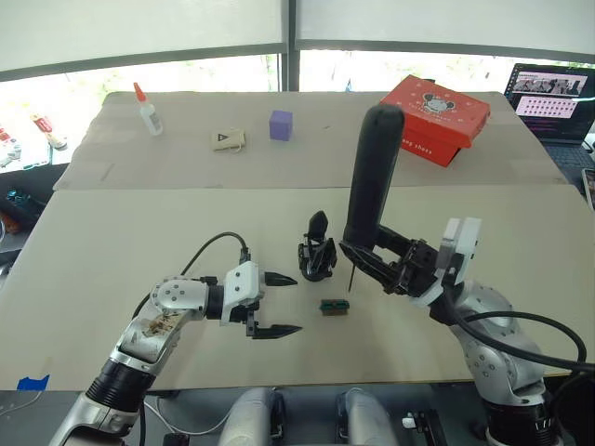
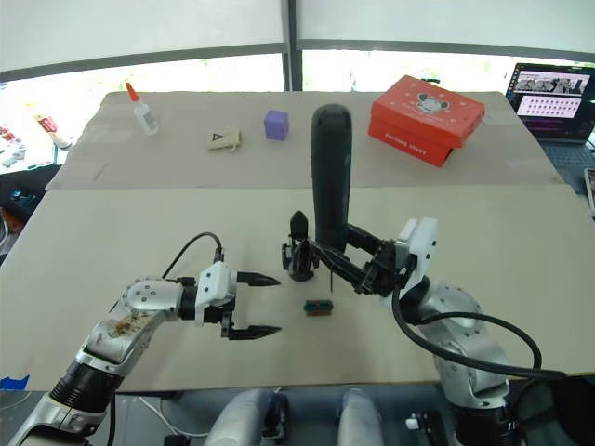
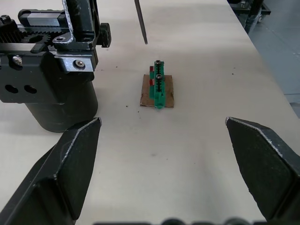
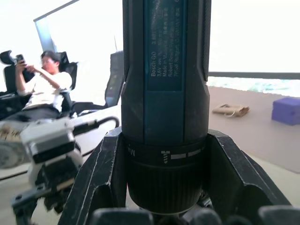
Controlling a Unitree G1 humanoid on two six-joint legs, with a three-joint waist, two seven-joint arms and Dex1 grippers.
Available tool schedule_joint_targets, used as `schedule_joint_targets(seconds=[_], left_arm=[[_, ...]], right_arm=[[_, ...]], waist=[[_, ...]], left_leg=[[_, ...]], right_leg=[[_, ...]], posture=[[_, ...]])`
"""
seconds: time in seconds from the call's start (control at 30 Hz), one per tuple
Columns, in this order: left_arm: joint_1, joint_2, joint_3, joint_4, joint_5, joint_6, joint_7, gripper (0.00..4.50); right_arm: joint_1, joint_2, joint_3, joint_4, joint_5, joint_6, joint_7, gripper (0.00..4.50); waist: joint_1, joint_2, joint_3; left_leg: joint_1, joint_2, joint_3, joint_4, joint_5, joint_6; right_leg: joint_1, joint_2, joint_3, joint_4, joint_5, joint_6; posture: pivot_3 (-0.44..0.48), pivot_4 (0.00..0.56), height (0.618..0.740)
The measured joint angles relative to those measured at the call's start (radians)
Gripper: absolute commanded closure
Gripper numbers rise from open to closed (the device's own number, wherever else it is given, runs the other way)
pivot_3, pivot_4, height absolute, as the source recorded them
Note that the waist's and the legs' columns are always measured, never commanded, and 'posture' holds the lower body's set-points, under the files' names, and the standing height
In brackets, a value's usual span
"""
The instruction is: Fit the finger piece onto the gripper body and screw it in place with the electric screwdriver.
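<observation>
The gripper body (image 1: 318,255) stands upright on the table's middle, and a pointed black blade (image 1: 318,223) rises from its top. I cannot tell whether that blade is the finger piece. My right gripper (image 1: 370,260) is shut on the electric screwdriver (image 1: 374,172), held nearly upright. Its thin bit (image 1: 351,277) hangs just right of the body, above the small green-and-brown block (image 1: 334,306). My left gripper (image 1: 292,304) is open just left of the body and block, with nothing between its fingers. The left wrist view shows the body (image 3: 51,70), the block (image 3: 158,90) and the bit (image 3: 140,21).
At the back of the table are a red box (image 1: 435,118), a purple cube (image 1: 281,124), a small tan pouch (image 1: 228,140) and a glue bottle (image 1: 147,110). A laptop (image 1: 553,98) sits at the far right. A seated person (image 4: 40,89) is beyond the table.
</observation>
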Motion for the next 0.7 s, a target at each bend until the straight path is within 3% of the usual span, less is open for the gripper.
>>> schedule_joint_targets(seconds=[0.3,0.7], left_arm=[[0.009,0.018,0.011,-0.001,-0.04,0.037,-0.042,0.0],[-0.039,0.02,0.009,0.017,-0.053,0.043,-0.099,0.0]], right_arm=[[0.114,0.044,0.014,-0.14,-0.04,0.0,-0.131,2.61],[0.121,0.061,0.058,-0.166,-0.111,-0.002,-0.191,2.61]], waist=[[-0.001,0.0,0.0],[-0.001,0.0,0.0]], left_leg=[[0.0,0.0,0.0,0.0,0.0,0.0],[0.0,0.0,0.0,0.0,0.0,0.0]], right_leg=[[0.0,0.0,0.0,0.0,0.0,0.0],[0.0,0.0,0.0,0.0,0.0,0.0]], posture=[[0.0,0.15,0.74],[0.0,0.15,0.74]])
